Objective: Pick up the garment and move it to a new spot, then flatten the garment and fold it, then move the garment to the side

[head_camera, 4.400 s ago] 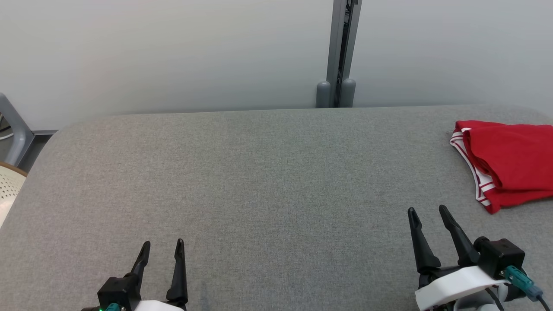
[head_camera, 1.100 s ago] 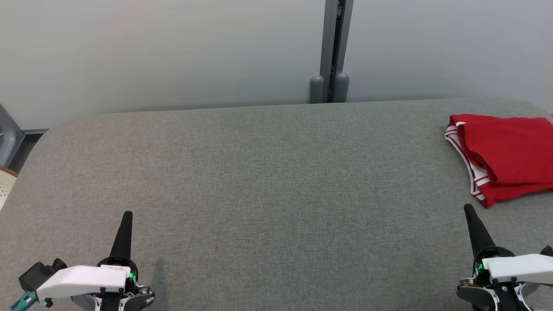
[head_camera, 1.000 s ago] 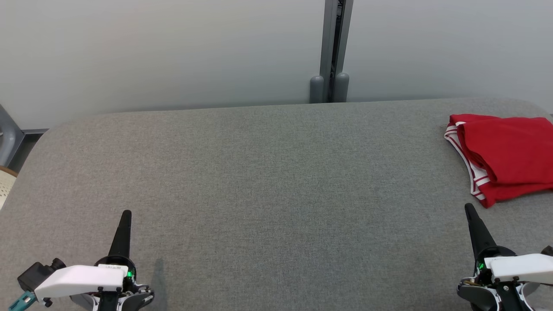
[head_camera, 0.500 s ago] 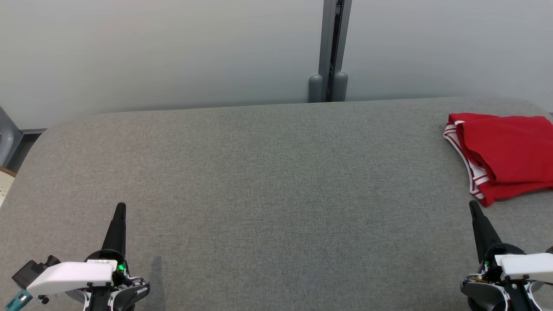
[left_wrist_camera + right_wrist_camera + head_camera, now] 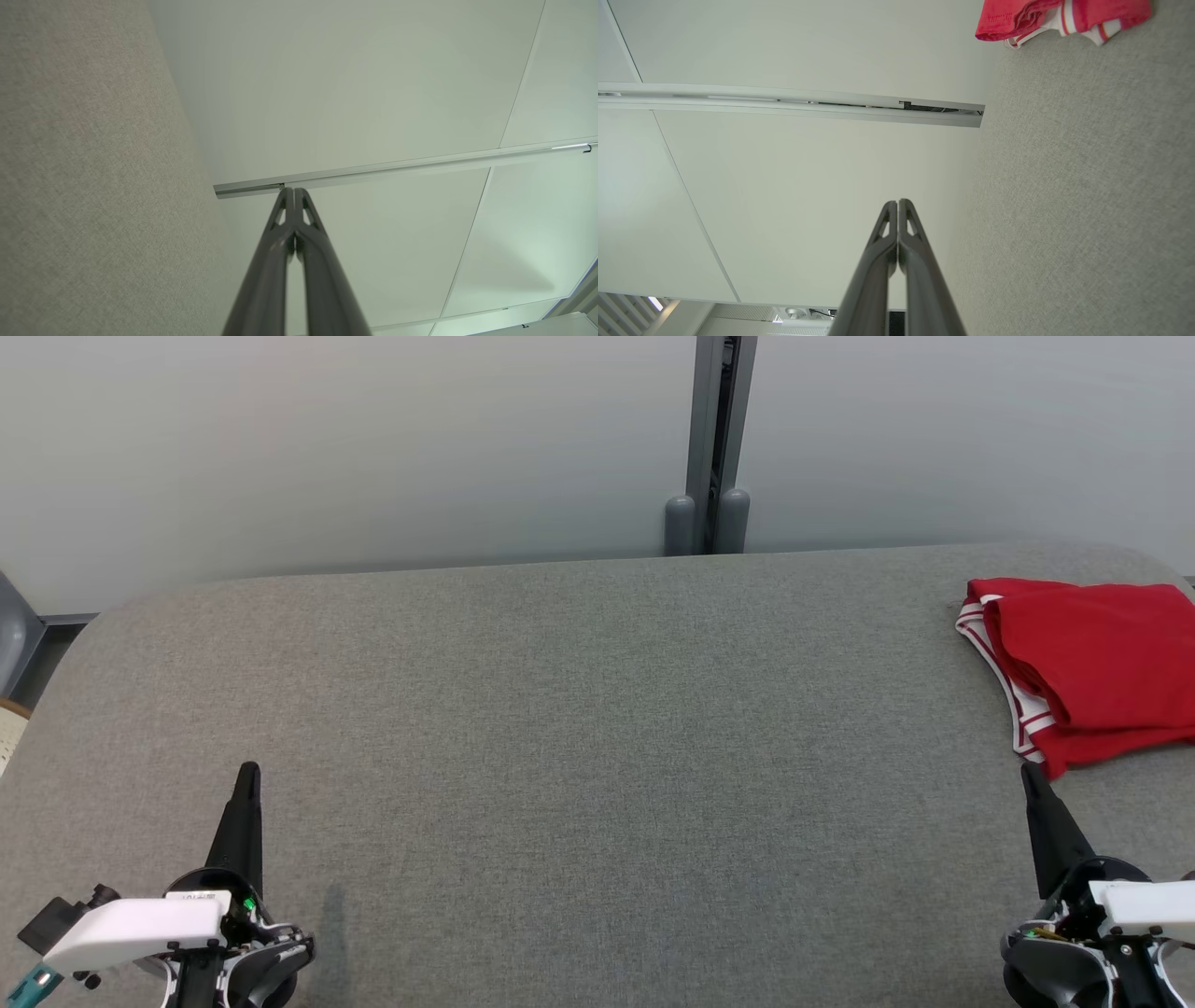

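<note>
Both grippers, left (image 5: pixel 245 784) and right (image 5: pixel 1034 782), are closed and empty. Folded red garment with white-striped trim (image 5: pixel 1092 663) appears soft and light; grasp at its layered near corner.

Red garment (image 5: pixel 1092 663), white-striped trim, on grey table (image 5: pixel 560 728).

Right part of garment (image 5: pixel 1092 663) cut by head view's right edge; lower folds hidden under top layer. Near edge and right end of table (image 5: pixel 579 728) out of frame. Head view: left gripper (image 5: pixel 247 770) and right gripper (image 5: pixel 1029 770) edge-on, one finger hiding other, bodies cut at bottom edge. At left edge, pale thing (image 5: pixel 6 737): too little shown to identify.
</note>
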### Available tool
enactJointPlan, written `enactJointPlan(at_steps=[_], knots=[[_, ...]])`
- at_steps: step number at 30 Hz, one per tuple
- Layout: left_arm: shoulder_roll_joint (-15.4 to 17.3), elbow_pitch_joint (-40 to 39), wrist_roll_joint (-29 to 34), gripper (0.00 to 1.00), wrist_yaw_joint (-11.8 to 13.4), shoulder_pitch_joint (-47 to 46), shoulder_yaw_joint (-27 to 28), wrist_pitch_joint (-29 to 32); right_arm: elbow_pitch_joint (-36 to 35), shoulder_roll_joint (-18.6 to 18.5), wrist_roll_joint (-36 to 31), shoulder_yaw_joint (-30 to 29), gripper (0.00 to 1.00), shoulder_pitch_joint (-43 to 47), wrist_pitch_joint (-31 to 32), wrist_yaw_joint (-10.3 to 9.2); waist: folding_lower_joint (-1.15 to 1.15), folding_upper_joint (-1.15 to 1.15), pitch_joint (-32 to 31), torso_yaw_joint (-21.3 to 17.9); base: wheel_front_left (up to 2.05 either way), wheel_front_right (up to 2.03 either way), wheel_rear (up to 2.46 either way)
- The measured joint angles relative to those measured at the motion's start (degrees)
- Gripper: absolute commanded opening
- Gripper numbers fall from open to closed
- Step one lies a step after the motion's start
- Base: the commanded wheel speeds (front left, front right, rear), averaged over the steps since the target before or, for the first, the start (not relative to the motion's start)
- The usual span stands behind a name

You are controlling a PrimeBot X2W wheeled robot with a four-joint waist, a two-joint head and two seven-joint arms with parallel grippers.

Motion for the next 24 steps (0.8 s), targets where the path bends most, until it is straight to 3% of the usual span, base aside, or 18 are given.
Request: enactJointPlan(at_steps=[24], knots=[[-0.04, -0.12, -2.32, 0.0, -0.45, -0.48, 0.48, 0.51, -0.19, -0.01, 2.22, -0.49, 0.0, -0.28, 0.82, 0.0, 0.0, 0.0, 0.06, -0.08, 0.0, 0.0, 0.0]])
